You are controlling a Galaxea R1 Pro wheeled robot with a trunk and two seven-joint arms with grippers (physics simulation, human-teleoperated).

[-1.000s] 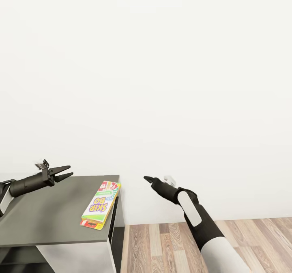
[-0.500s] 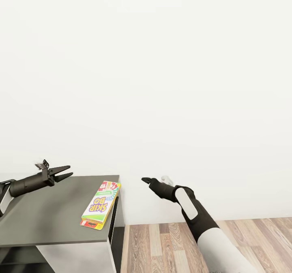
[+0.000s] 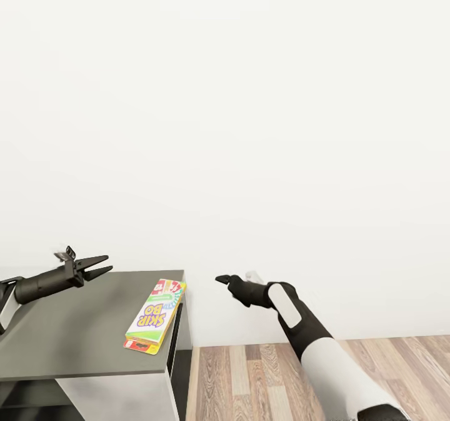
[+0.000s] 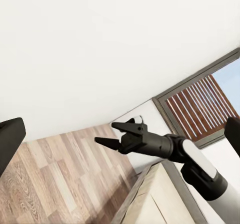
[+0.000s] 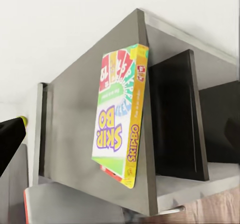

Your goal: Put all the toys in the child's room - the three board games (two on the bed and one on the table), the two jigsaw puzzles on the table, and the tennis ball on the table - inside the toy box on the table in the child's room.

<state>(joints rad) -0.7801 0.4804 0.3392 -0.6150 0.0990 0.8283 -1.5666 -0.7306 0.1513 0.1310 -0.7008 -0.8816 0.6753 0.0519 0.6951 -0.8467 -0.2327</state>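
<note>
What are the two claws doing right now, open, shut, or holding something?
Left gripper: open, holding nothing, above the dark grey cabinet top.
Right gripper: open, holding nothing, out over the wooden floor beside the cabinet.

Left arm reaches out level, its gripper (image 3: 103, 267) with jaws parted, holding nothing. Right arm stretches forward from low on the right, wrist level, its gripper (image 3: 220, 279) empty, jaws spread a little in the left wrist view.
</note>
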